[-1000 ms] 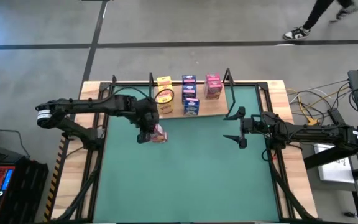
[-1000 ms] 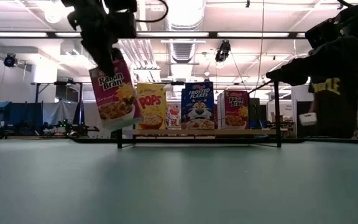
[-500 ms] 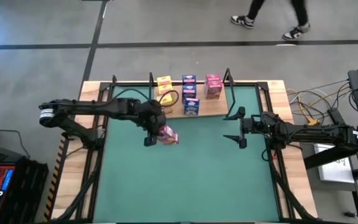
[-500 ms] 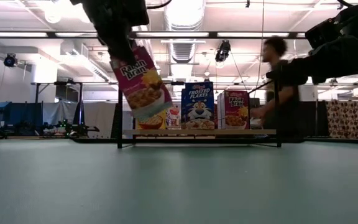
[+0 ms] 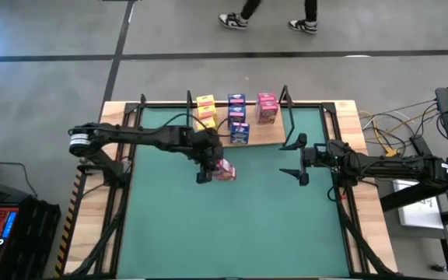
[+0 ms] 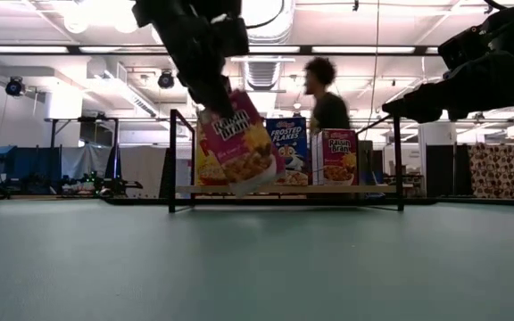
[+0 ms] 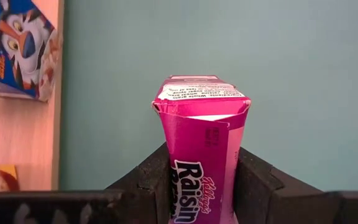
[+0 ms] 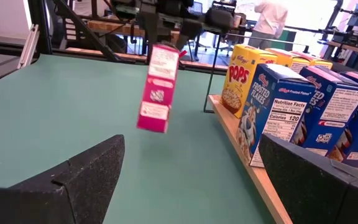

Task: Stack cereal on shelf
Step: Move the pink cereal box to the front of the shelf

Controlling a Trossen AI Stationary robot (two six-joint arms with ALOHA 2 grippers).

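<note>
My left gripper (image 5: pixel 208 166) is over the green mat just in front of the shelf, shut on a pink Raisin Bran box (image 5: pixel 225 171), which also shows in the low view (image 6: pixel 236 152) and the right wrist view (image 8: pixel 157 87). The shelf (image 5: pixel 264 137) is a light wood board with black wire uprights at the mat's far edge. Yellow (image 5: pixel 205 104), blue (image 5: pixel 239 133) and pink (image 5: pixel 267 107) boxes stand upright on it on their bottom ends. My right gripper (image 5: pixel 292 159) hovers open near the shelf's right end, holding nothing. My left gripper pinches the pink box near its upper end (image 7: pixel 197 180) between its two fingers (image 7: pixel 143 182), one on each of two opposite faces. The fingers come from above, slanting down. The box is lifted clear of the mat and hangs tilted below them, its lower end (image 6: pixel 255 185) swung toward the table's right.
Wooden table borders and black frame rails (image 5: pixel 119 194) run along both sides of the mat (image 5: pixel 239 225). The near half of the mat holds nothing. Cables (image 5: pixel 387 128) lie off the table's right. A person (image 6: pixel 324 89) walks past beyond the table's far edge.
My left gripper has carried the pink box toward the table's right, along the front of the shelf, staying shut on it. The box stays lifted clear and now hangs more tilted. A person has walked across behind the table.
</note>
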